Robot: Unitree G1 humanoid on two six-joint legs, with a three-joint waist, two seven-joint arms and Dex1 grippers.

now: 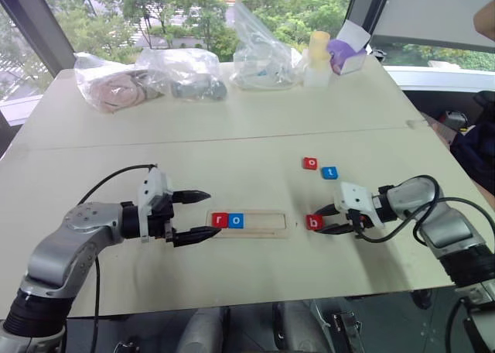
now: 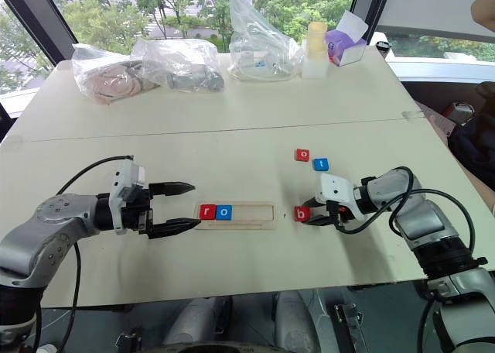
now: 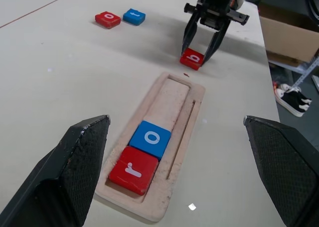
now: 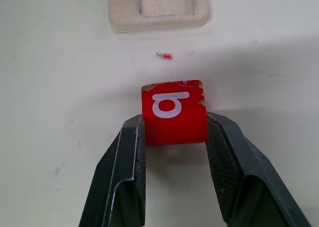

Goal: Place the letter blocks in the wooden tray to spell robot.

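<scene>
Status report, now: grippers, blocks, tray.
Right gripper shut on red b block. Left gripper open beside wooden tray. r, o seated. Path clear.

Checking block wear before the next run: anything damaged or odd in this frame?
Yes. The red b block, gripped by the right gripper, has chipped paint along its top edge and corner, and a small red fleck lies on the table between it and the wooden tray.

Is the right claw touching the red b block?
Touching. The right wrist view shows both fingers of the right claw pressed against the red b block.
</scene>
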